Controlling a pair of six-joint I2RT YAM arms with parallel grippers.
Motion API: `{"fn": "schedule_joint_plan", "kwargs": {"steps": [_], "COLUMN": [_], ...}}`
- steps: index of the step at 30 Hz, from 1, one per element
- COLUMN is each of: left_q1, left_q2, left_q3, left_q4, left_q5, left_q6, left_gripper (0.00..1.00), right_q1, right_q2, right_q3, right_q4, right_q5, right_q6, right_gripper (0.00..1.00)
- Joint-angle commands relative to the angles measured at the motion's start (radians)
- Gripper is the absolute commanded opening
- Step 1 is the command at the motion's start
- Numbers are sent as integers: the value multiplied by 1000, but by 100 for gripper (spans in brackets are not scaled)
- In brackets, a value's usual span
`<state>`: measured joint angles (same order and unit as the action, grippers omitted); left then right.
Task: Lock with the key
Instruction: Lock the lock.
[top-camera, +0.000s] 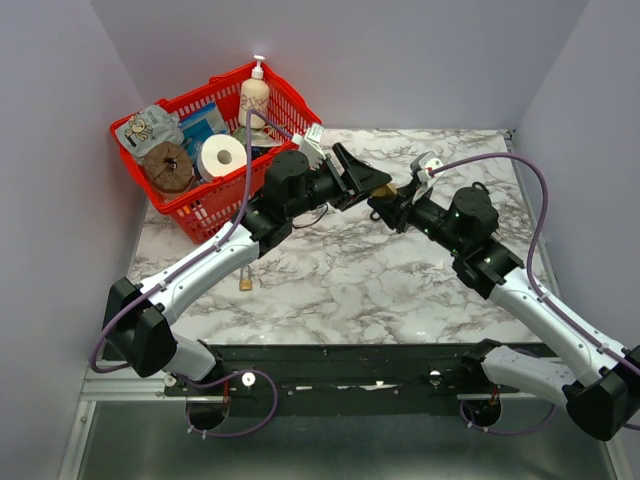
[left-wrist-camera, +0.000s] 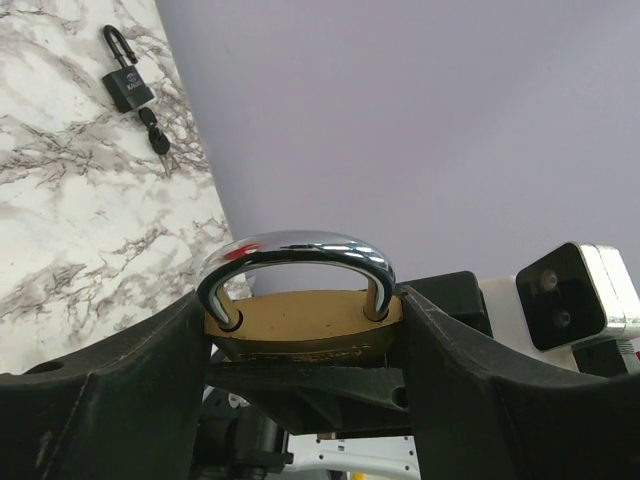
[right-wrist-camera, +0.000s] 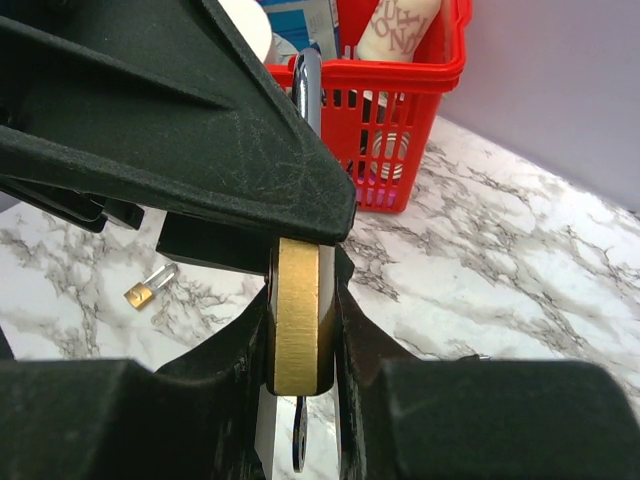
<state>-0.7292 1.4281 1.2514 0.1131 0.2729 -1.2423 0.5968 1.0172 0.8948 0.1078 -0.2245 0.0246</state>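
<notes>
Right end effector (right-wrist-camera: 299, 320) clamps the brass padlock (right-wrist-camera: 296, 280) between its fingers, key (right-wrist-camera: 298, 445) hanging beneath. Left end effector (left-wrist-camera: 303, 310) brackets the padlock's ends, grip uncertain. Shackle (left-wrist-camera: 295, 245) looks seated; the key turn likely remains.

Marble table (top-camera: 380, 300), 3 lilac walls (top-camera: 400, 60) (evenly lit).
</notes>
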Motion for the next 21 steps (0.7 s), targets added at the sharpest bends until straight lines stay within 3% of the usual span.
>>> {"fn": "schedule_joint_plan", "kwargs": {"steps": [1, 3, 4, 6, 7, 8, 10, 11, 17, 21], "left_q1": [-38, -36, -35, -27, -24, -21, -12, -6, 2, 8], "left_q2": [11, 6, 2, -4, -8, -9, -15, -17, -23, -23], "left_q3": [23, 22, 23, 32, 36, 39, 46, 45, 52, 56], "left_q4": [-4, 0, -3, -18, -27, -35, -58, -62, -90, -92], "left_q5": [37, 42, 40, 37, 35, 31, 22, 20, 17, 18], "left_q6": [7, 18, 35, 56, 78, 90, 106, 113, 133, 132], "left_gripper": [62, 50, 39, 29, 21, 16, 6, 3, 0, 0], "right_q1": [21, 21, 21, 21, 20, 21, 21, 21, 21, 21], "right_q2": [0, 6, 7, 1, 0, -3, -11, -12, -23, -9], "right_q3": [46, 52, 56, 58, 56, 55, 55, 53, 47, 61], "right_q4": [105, 83, 72, 49, 40, 29, -3, -14, -77, -141], "right_q5": [-24, -18, -16, -19, -21, -25, -32, -33, -42, -64], "right_q6": [-6, 3, 5, 8, 6, 8, 6, 2, -14, -51], "right_gripper": [1, 1, 2, 8, 13, 26, 36, 43, 48, 60]}}
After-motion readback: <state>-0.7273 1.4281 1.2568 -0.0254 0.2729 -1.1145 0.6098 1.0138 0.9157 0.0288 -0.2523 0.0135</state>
